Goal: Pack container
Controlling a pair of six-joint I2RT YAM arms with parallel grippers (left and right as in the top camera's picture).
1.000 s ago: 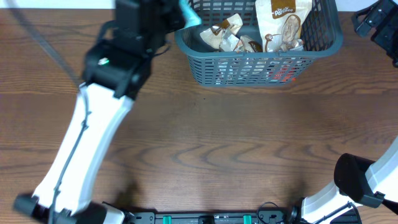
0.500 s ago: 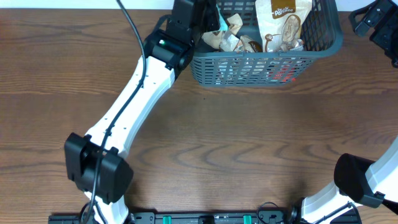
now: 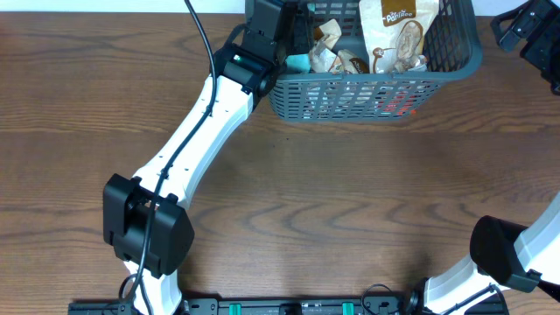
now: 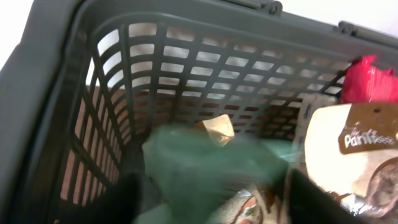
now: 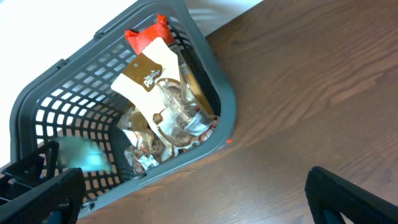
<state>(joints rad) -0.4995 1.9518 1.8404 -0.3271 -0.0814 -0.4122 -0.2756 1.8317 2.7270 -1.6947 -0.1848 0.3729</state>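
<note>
Since the earlier overhead frames, the left arm has swung from beside the container [image 3: 376, 86] to reach over its near-left corner, and the teal packet [image 3: 297, 63] that was up between the fingers now sits lower, inside the basket wall. Left gripper [image 4: 217, 194]: jaws spread, nothing pinched. In the left wrist view the teal packet [image 4: 205, 162] is a green smear just ahead of and below the fingers [image 4: 127, 198], so I judge it is dropping or has just landed; contact with the floor of the container [image 4: 186, 81] cannot be told through the blur. Right of this gripper, in the same basket, lie a brown-and-white pouch [image 4: 357, 140] and a red packet [image 4: 367, 78], with crumpled wrappers [image 3: 328, 52] between them and the teal one. Right gripper [image 5: 194, 180]: jaws wide, empty, hanging well clear off the container's far end, and the basket [image 5: 227, 106] lies ahead and to its left. Step in hand, by my reading: release of one packet into the container. Next move calls for lifting the left gripper straight up clear of the rim before any sideways travel, since the fingers are down near the latticed wall. No loose packets show on the table [image 3: 350, 201], so whether more remain to pack is unclear.
</note>
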